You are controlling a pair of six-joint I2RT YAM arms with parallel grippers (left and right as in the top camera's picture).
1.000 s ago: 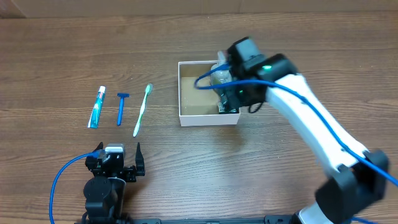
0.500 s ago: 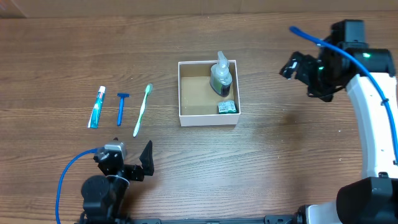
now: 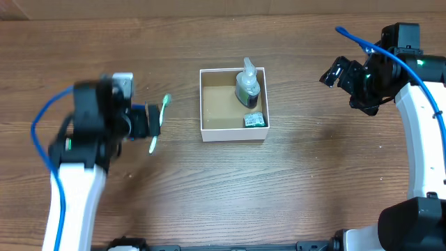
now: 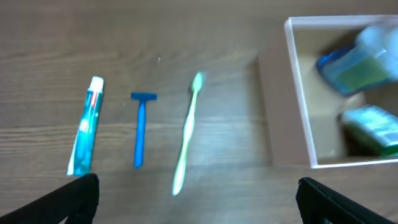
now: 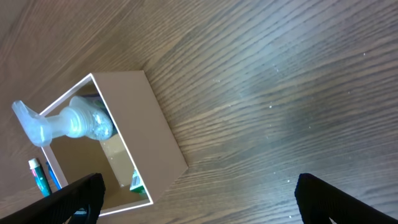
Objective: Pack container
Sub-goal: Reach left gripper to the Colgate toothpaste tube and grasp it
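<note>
The container (image 3: 233,135), a white square box with a brown inside, holds a clear pump bottle (image 3: 247,87) and a small green packet (image 3: 255,120). My left gripper (image 3: 150,120) is open and empty, blurred, above the toiletries left of the box. It hides the toothpaste and razor in the overhead view; the green toothbrush (image 3: 165,103) shows in part. The left wrist view shows my left gripper (image 4: 198,200) above toothpaste (image 4: 86,134), blue razor (image 4: 140,127), toothbrush (image 4: 188,134) and container (image 4: 292,93). My right gripper (image 3: 336,73) is open and empty, right of the box.
The wooden table (image 3: 293,188) carries everything. In the right wrist view my right gripper (image 5: 199,200) looks down at bare wood beside the container's outer wall (image 5: 155,124), with the bottle (image 5: 68,121) inside.
The right gripper let go of the bottle in the box and pulled away to the right. The left arm swung from the front edge to above the toiletries.
</note>
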